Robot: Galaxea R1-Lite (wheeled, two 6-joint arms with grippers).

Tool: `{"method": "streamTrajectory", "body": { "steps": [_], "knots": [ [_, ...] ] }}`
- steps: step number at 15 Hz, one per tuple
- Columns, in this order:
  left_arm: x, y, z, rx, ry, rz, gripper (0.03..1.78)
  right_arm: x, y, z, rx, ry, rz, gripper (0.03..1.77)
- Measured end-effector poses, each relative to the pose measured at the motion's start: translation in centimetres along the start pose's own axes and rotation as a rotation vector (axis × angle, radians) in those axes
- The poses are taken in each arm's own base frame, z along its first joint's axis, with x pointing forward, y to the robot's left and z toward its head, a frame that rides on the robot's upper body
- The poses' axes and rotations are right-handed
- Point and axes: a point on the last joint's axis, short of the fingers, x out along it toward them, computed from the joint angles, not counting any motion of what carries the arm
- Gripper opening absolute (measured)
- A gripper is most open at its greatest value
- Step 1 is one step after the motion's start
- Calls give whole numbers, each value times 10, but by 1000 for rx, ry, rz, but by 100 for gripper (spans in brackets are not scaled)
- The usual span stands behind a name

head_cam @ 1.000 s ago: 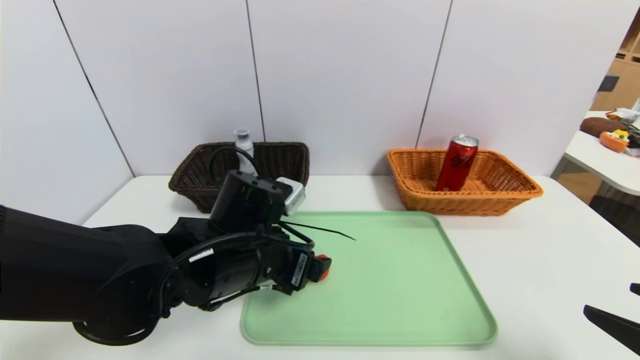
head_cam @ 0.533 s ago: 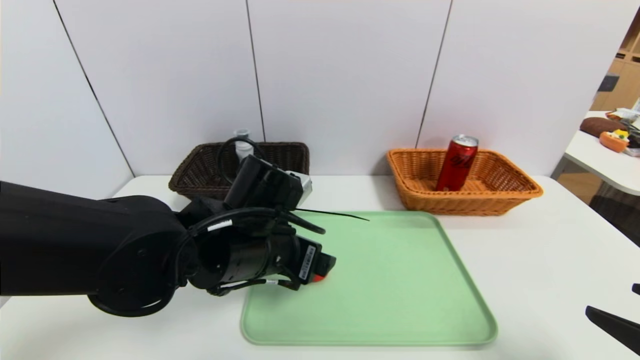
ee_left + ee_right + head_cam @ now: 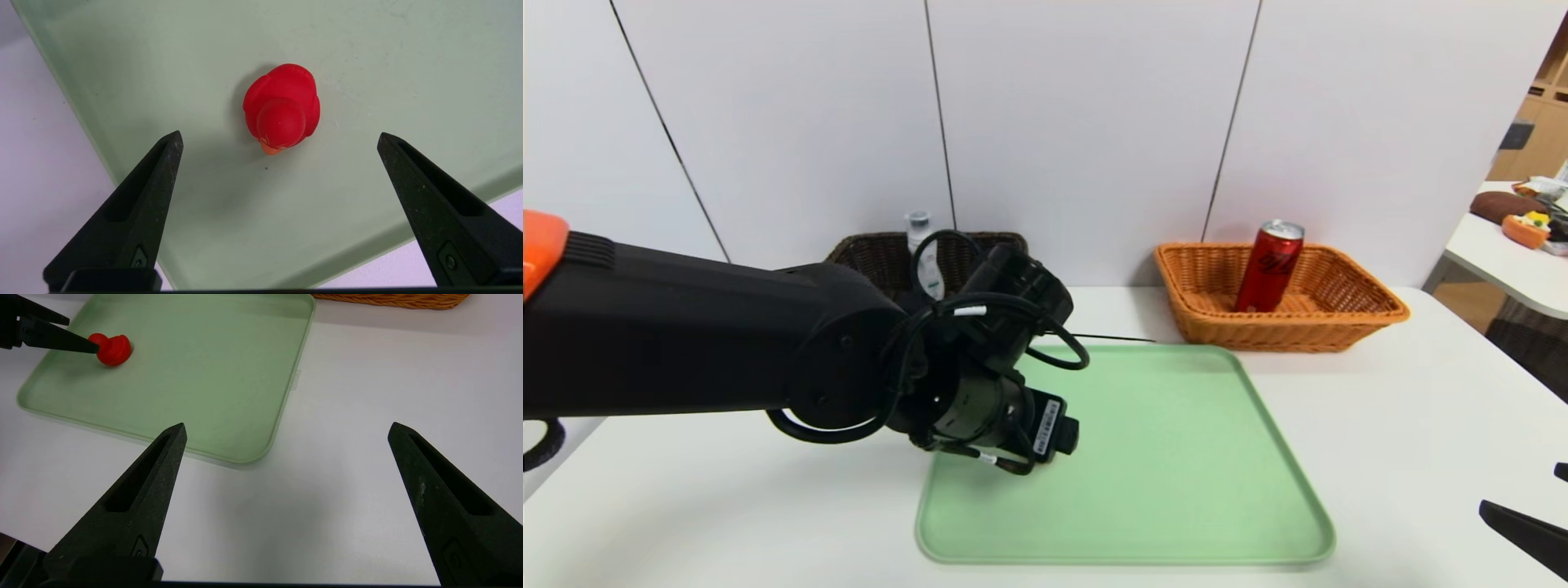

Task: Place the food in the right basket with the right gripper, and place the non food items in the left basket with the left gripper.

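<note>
left gripper [image 3: 280, 132] over the green tray [image 3: 1168, 457], fingers spread, red toy duck [image 3: 284, 108] on the tray beneath it (not gripped). right gripper [image 3: 288, 424] beside the tray, also spread, holding nothing.

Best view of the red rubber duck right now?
Left wrist view: the red rubber duck shows whole on the green tray, between the left gripper's open fingers. Right wrist view: partly behind that gripper's finger. Head view: hidden, left arm in front.
</note>
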Motion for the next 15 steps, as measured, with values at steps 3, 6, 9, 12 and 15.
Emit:
{"method": "streamTrajectory", "body": {
  "steps": [3,6,9,12,15],
  "knots": [
    [14,-3,2,-11,17,10,169,0,0,0,-1,-1,0,170],
    [28,-5,2,-42,36,18,169,-1,0,0,-2,-4,-1,170],
    [34,-7,2,-46,47,21,169,-2,1,-1,-2,-7,-1,170],
    [38,-7,0,-45,56,25,148,-3,1,-1,-4,-12,-3,170],
    [40,-7,-1,-44,64,28,103,-4,1,-1,-6,-16,-3,170]
  ]
}}
